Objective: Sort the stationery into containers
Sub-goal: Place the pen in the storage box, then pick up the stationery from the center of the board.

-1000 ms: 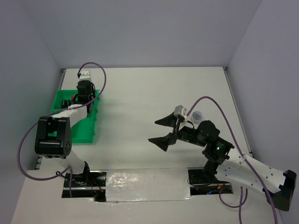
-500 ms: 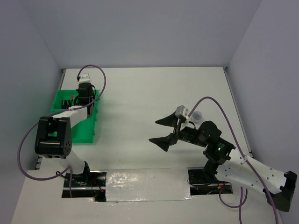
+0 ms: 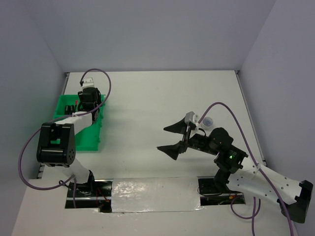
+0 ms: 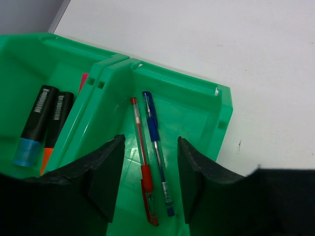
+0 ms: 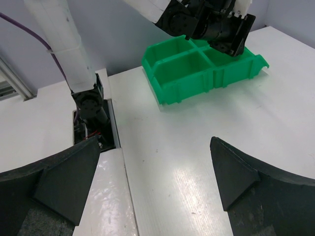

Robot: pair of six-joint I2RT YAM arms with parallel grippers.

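The green tray (image 3: 83,138) stands at the table's left edge. My left gripper (image 3: 88,100) hangs over its far compartment, open. Between its fingers (image 4: 150,141), a red pen (image 4: 143,173) and a blue pen (image 4: 153,132) lie side by side on the tray floor (image 4: 197,113), touching neither finger. In the neighbouring compartment lie black highlighters, one with a blue end (image 4: 34,120), one with an orange end (image 4: 55,125). A pink tip (image 4: 83,80) shows behind the divider. My right gripper (image 3: 173,137) is open and empty above mid-table (image 5: 155,147). A small pale round piece (image 3: 208,121) sits behind it.
In the right wrist view the green tray (image 5: 187,83) is far ahead with the left arm (image 5: 216,24) over it. The left arm's base and cable (image 5: 83,103) stand at the near left. Walls close the table at back and sides.
My left gripper's jaws have opened over the tray's far compartment, and the arm has edged slightly lower. The right arm has not moved.
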